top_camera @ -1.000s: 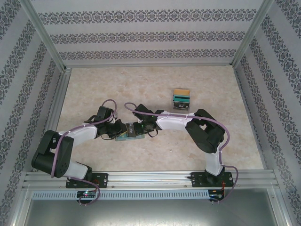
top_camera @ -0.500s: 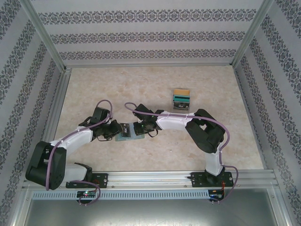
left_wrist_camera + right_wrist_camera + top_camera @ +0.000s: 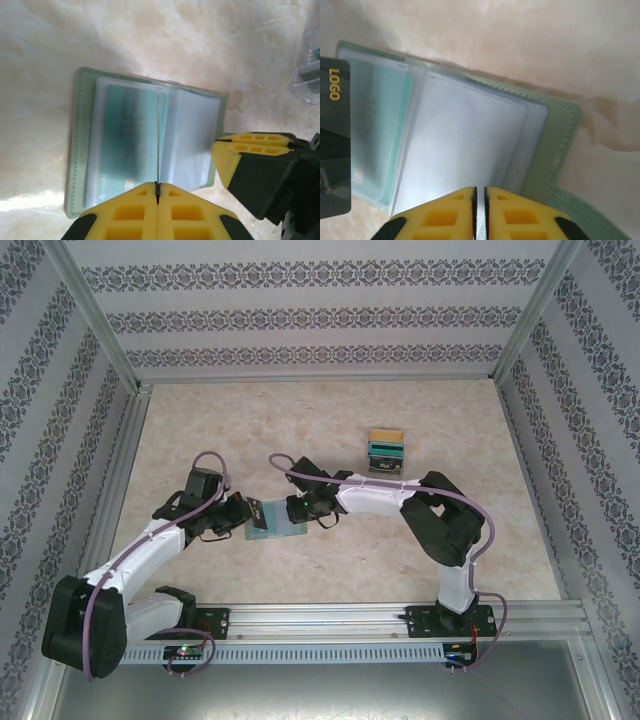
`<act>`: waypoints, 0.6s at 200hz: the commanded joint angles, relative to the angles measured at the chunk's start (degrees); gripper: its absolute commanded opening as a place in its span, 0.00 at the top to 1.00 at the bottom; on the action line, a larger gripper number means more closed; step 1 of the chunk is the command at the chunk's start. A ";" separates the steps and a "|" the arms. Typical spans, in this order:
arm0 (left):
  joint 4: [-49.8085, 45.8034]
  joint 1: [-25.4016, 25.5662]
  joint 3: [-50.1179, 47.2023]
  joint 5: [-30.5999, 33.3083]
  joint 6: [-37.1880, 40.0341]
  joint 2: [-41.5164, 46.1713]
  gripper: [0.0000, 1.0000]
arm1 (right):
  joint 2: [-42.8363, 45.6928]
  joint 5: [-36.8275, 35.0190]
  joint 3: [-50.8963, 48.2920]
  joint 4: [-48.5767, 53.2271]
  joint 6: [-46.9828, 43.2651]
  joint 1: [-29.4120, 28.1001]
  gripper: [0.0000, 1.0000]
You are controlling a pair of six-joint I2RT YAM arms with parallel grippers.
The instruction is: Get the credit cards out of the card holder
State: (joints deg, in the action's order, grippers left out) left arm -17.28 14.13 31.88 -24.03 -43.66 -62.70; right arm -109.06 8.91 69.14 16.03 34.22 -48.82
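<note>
Top ext. view: sage-green soft folding card holder (image 3: 280,532) lies open on the pale marbled table (image 3: 330,420), a little in front of the middle, betw. the two arms. Left gripper (image 3: 250,515) at its left side, pinching a dark card (thin flat plastic) (image 3: 259,509) above the holder. Right gripper (image 3: 293,510) at the holder's right side, finger state not legible here. Well apart, rear right, a card stack (image 3: 385,451) in yellow-gold, teal and grey bands; pale marking on the grey band too small to read. Left wrist view: card holder (image 3: 80,150) open like a book, clear plastic sleeves (image 3: 190,135) fanned inside. A teal-green card (image 3: 125,140) sits in a left-hand sleeve, its print blurred by the film, unreadable. Left gripper (image 3: 157,192): yellow fingers pressed together on the dark card (image 3: 158,140), seen edge-on as a thin line. Right gripper (image 3: 222,146) at the holder's lower-right corner, contact not judgeable. A clear plastic box (image 3: 306,75) is cut off at the frame edge. Right wrist view: dark card (image 3: 334,150) at left, cut off by the frame, gold "LOGO" running vertically; teal-green card (image 3: 380,135) in its sleeve beside it. Right gripper (image 3: 480,197): fingers nearly together w/ a narrow slit; whether a sleeve (image 3: 470,135) is caught there can't be told. Green strap tab (image 3: 585,212) lower right, partly out of frame.
</note>
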 commanded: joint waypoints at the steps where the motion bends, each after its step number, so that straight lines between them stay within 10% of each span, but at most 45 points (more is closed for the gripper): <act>1: -0.43 -0.55 2.21 -2.63 -0.03 2.21 1.00 | 5.89 -1.49 -0.84 0.46 0.18 1.06 0.80; 120: 26.35 -0.78 2.14 -19.14 -15.98 -0.42 1.00 | 17.74 19.89 -16.02 -28.47 21.38 10.63 0.67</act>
State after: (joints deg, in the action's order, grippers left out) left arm -1.04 14.11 33.34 -38.37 -54.13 -61.87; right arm -93.01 22.17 55.92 -1.23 47.79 -39.57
